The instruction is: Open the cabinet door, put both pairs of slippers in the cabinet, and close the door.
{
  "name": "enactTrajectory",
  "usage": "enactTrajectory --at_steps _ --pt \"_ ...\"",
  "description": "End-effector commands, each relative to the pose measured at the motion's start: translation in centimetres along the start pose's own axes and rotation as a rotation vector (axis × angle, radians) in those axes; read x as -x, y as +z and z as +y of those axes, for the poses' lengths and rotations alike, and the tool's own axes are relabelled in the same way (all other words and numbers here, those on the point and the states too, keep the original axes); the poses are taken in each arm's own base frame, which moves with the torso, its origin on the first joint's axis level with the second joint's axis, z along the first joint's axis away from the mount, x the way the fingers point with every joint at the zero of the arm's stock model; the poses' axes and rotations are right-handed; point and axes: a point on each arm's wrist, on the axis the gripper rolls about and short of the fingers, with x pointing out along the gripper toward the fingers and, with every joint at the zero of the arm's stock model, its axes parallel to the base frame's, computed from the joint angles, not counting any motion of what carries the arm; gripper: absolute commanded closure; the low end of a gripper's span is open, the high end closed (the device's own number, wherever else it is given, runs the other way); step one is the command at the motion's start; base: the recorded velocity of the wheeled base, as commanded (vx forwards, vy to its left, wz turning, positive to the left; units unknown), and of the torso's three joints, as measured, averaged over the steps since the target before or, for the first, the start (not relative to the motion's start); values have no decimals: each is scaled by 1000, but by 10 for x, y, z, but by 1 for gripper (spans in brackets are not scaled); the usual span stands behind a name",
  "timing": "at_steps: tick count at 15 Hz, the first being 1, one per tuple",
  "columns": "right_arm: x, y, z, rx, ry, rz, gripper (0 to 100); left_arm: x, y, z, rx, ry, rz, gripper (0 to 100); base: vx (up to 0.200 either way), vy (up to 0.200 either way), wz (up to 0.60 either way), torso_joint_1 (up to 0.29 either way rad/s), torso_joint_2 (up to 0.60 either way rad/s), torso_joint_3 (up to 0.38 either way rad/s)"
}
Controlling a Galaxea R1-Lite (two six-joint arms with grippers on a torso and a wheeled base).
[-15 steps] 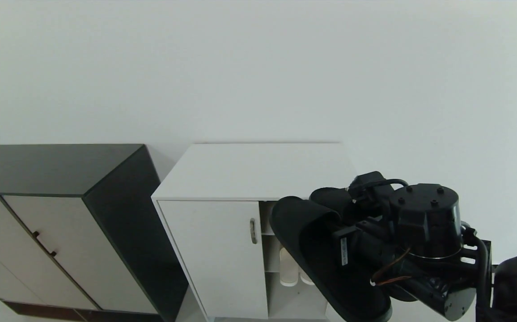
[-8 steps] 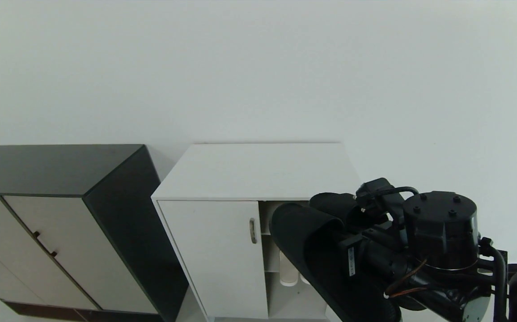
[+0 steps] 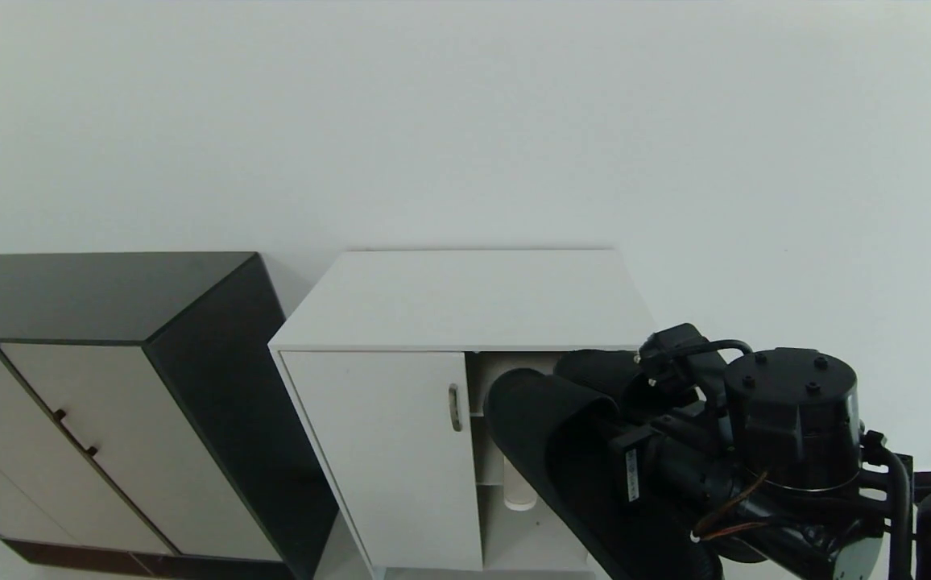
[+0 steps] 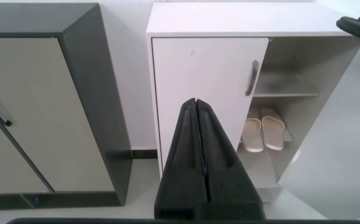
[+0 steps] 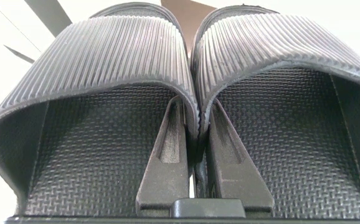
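A plain white wall runs behind the white cabinet, and a pale floor lies under it. To the left of the white cabinet, close against its side, stands a dark cabinet with pale doors and dark bar handles.

The left door of the white cabinet is closed and has a metal handle at its inner edge. The right half is open, showing the shelves. The left gripper hangs in front of that closed door with its fingers pressed together and nothing between them.

On a lower shelf inside the white cabinet, the white slippers lie side by side. In front of the white cabinet's open right half, off the floor, the right gripper pinches the black slippers by their two inner side walls, soles down and toes toward the opening.

In all there are two cabinets, one closed door on the white one, and two pairs of slippers: one white pair inside and one black pair held outside.
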Motion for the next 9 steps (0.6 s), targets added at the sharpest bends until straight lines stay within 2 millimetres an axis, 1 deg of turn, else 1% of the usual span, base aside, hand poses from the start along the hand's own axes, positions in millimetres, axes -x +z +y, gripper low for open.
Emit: enactTrajectory --at_steps 1,3,9 --pt "0 0 0 1 0 2 100 0 0 0 -1 -1 0 100 0 0 0 -168 388 217" --pt "0 -1 0 1 0 3 100 0 0 0 -1 -1 0 100 0 0 0 -200 471 266" --pt "-1 -2 1 3 2 8 100 0 0 0 0 -1 0 100 0 0 0 -229 549 312"
